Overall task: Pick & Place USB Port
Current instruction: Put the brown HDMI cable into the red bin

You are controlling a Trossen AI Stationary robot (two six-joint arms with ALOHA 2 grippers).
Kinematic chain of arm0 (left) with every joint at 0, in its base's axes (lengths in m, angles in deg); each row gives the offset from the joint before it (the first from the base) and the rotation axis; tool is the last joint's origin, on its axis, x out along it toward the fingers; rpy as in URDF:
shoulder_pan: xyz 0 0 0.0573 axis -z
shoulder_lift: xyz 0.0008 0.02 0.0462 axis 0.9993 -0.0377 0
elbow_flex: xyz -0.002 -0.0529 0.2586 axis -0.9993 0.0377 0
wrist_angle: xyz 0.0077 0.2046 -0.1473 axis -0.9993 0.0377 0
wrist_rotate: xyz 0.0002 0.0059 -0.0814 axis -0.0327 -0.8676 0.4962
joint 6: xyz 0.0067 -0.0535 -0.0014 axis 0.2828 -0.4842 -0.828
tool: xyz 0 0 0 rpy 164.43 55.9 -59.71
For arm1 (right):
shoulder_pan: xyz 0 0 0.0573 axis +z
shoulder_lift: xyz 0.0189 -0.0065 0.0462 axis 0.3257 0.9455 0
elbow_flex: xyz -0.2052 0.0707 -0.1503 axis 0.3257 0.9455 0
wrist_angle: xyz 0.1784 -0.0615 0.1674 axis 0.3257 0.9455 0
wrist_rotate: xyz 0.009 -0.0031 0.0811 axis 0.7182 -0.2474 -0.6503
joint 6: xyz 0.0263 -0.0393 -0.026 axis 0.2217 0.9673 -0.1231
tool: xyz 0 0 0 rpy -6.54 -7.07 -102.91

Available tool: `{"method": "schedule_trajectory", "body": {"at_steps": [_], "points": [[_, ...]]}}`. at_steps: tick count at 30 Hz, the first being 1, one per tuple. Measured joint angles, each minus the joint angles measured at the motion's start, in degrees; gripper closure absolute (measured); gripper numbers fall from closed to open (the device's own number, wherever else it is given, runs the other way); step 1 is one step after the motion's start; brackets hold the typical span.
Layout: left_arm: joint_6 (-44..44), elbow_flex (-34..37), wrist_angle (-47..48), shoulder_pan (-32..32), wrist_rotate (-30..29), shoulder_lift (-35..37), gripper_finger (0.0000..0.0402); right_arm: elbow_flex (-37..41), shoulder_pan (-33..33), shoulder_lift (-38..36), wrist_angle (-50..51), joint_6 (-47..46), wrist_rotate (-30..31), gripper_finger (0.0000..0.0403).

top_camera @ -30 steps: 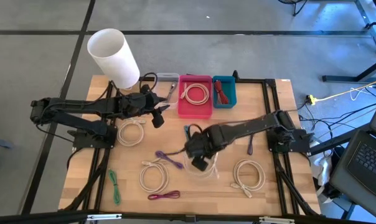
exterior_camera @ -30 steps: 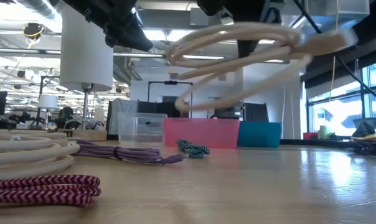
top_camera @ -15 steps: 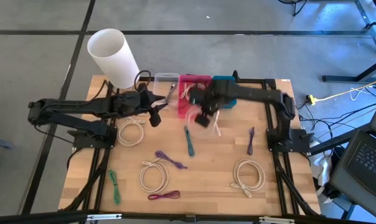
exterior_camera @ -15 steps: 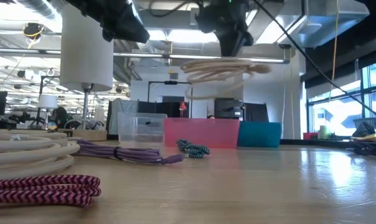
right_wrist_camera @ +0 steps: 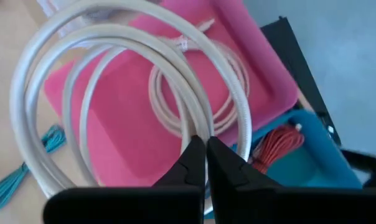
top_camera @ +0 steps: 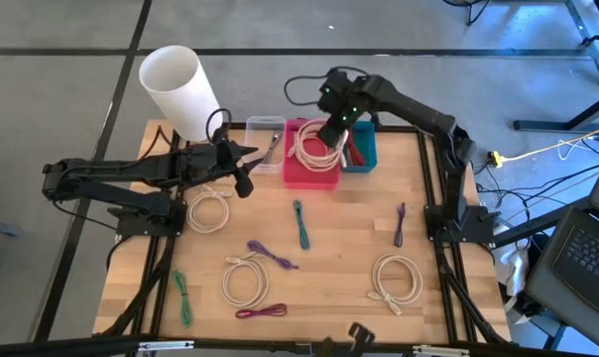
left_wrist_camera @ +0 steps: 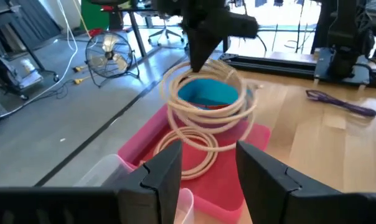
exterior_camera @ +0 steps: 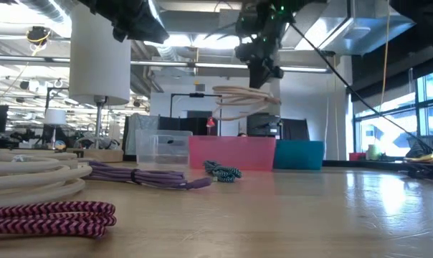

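Observation:
My right gripper [top_camera: 333,127] is shut on a coiled white cable [top_camera: 319,151] and hovers over the pink bin [top_camera: 309,177] at the table's far edge. In the low view the coil [exterior_camera: 245,100] hangs in the air under the gripper [exterior_camera: 263,72]. A second white coil [right_wrist_camera: 194,93] lies flat on the pink bin's floor. The blue bin [top_camera: 362,157] to the right holds a red cable [right_wrist_camera: 276,144]. My left gripper [left_wrist_camera: 206,180] is open, touches nothing and waits in the air beside the clear bin [top_camera: 265,139]. My right gripper pinches several strands of the white coil [right_wrist_camera: 203,132] together between its two fingers, at one spot on the loop's rim. The fingers come from above, pointing down, and lie across the strands. The coil is lifted clear and hangs tilted over the pink bin.
Other cables lie on the table: white coils [top_camera: 210,210], [top_camera: 245,281], [top_camera: 396,280], a purple cable [top_camera: 272,255], a teal one [top_camera: 300,223], a green one [top_camera: 183,296], a maroon one [top_camera: 261,312]. A white cylinder [top_camera: 180,91] stands at the far left corner.
My right gripper has carried the white coil from the table's middle up and toward the far edge, to above the pink bin. The coil stays lifted clear and swings less now. The gripper has stayed shut on it.

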Motion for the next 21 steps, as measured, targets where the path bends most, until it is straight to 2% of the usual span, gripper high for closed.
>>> {"method": "schedule_trajectory", "body": {"at_steps": [5, 21], "points": [[-1.9, 0.0, 0.0, 0.0, 0.0, 0.0, 0.0258, 0.0, -2.9, 3.0, -2.7, 3.6, -4.1, 0.0403], [-2.6, 0.0, 0.0, 0.0, -0.6, 0.0, 0.0258, 0.0, -5.1, 14.5, -9.9, 10.2, -7.0, 0.0403]]}}
